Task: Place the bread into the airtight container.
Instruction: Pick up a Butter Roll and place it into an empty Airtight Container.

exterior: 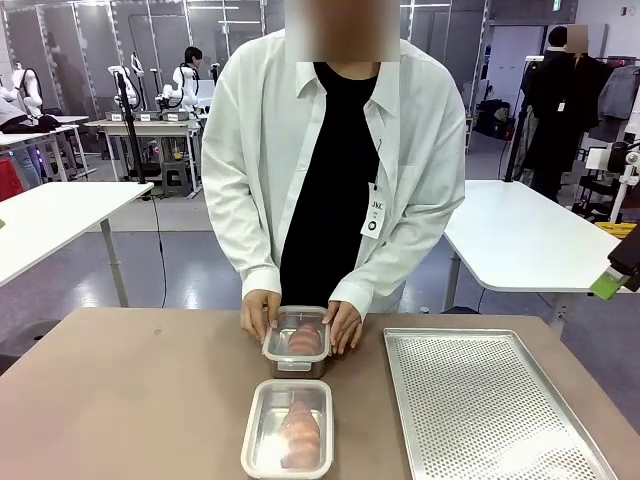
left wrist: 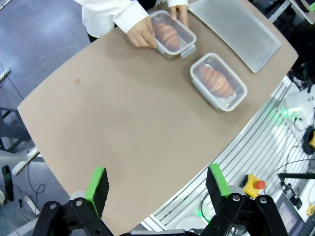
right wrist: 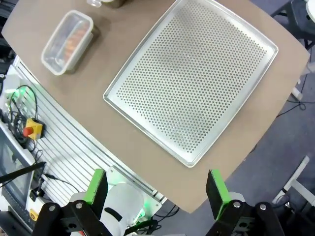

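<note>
Two clear lidded airtight containers sit on the brown table, each with bread inside. The far container (exterior: 297,341) (left wrist: 172,33) is held between the person's two hands (exterior: 260,316). The near container (exterior: 288,428) (left wrist: 218,81) (right wrist: 67,41) stands alone near the front edge, its bread (exterior: 300,432) (left wrist: 214,80) visible through the lid. My left gripper (left wrist: 157,184) hangs open high above the table's left part, nothing between its fingers. My right gripper (right wrist: 157,184) is open too, high over the table's edge beside the tray.
A perforated metal tray (exterior: 480,400) (left wrist: 236,30) (right wrist: 192,78) lies bare on the right of the table. The person (exterior: 335,160) stands at the far side. Bare tabletop (exterior: 120,400) spreads to the left. A red stop button (left wrist: 257,185) (right wrist: 30,129) sits below the table's edge.
</note>
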Controlling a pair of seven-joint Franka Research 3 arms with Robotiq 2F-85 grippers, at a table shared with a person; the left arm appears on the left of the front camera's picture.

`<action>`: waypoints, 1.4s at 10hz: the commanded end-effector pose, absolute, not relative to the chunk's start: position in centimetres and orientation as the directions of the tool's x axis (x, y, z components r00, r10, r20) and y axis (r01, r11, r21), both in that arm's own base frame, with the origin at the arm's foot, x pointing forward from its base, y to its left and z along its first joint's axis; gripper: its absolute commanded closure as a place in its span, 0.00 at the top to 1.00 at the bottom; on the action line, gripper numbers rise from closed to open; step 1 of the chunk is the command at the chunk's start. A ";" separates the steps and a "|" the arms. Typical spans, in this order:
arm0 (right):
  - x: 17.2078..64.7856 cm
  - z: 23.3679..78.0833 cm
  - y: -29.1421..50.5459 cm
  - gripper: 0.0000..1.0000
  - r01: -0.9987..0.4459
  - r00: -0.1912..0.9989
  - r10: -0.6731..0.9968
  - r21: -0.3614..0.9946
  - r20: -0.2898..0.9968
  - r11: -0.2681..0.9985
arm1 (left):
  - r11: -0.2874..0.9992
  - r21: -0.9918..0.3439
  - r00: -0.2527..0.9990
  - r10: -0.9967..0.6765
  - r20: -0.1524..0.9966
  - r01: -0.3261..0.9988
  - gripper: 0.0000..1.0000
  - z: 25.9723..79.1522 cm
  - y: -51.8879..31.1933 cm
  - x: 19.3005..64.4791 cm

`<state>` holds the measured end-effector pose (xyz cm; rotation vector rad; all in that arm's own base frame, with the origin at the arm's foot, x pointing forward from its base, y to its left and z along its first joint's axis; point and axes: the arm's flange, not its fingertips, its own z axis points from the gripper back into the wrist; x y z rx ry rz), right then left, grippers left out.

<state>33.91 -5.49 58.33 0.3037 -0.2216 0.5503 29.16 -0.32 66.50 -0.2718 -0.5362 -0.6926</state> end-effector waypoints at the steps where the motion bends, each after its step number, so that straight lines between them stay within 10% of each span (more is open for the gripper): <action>1: 34.2 58.6 -5.4 1.00 -0.544 0.831 0.482 0.218 0.278 0.810 | 0.728 -0.059 0.630 -0.545 0.554 0.683 1.00 66.6 -0.2 29.2; 14: 34.2 58.6 -5.4 1.00 -0.544 0.831 0.482 0.218 0.278 0.810 | 0.728 -0.059 0.630 -0.545 0.554 0.683 1.00 66.6 -0.2 29.2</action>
